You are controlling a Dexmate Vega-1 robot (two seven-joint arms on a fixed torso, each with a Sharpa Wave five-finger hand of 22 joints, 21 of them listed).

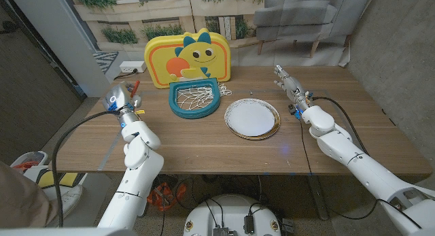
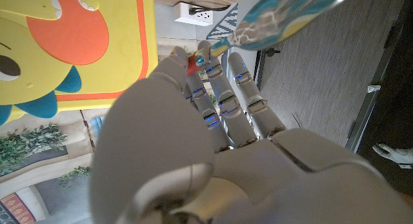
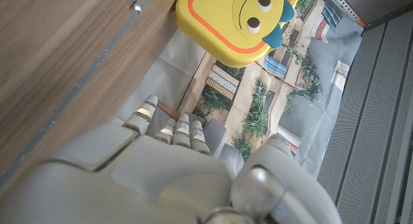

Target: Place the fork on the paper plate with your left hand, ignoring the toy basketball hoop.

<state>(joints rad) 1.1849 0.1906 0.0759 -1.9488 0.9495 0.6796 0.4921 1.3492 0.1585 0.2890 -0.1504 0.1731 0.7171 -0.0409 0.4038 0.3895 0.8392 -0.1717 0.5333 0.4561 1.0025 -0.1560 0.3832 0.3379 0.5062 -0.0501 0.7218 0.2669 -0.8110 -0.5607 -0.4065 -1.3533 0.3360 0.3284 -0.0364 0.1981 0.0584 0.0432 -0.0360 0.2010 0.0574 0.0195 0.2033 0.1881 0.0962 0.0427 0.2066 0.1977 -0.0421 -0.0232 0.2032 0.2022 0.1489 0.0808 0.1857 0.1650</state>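
Head view is showing your left hand (image 1: 121, 98) raised at about nine o'clock above the wooden table (image 1: 204, 144), fingers closed around the fork (image 1: 133, 90), whose red tip is poking out on the hoop side of the grip. Your left wrist view is showing the same grasp: the fingers (image 2: 222, 98) are curling up along the back of the hand and a small red piece of the fork (image 2: 193, 64) is sitting between the fingertips. Moving right, the toy basketball hoop (image 1: 194, 98) is lying at about eleven o'clock, its teal ring and white net flat on the table below the yellow dinosaur backboard (image 1: 189, 56). Just beside it, near the centre, the paper plate (image 1: 252, 118) is resting with nothing on it, well apart from the fork. At about two o'clock your right hand (image 1: 287, 81) is reaching toward the far edge with its fingers extended together, holding nothing.
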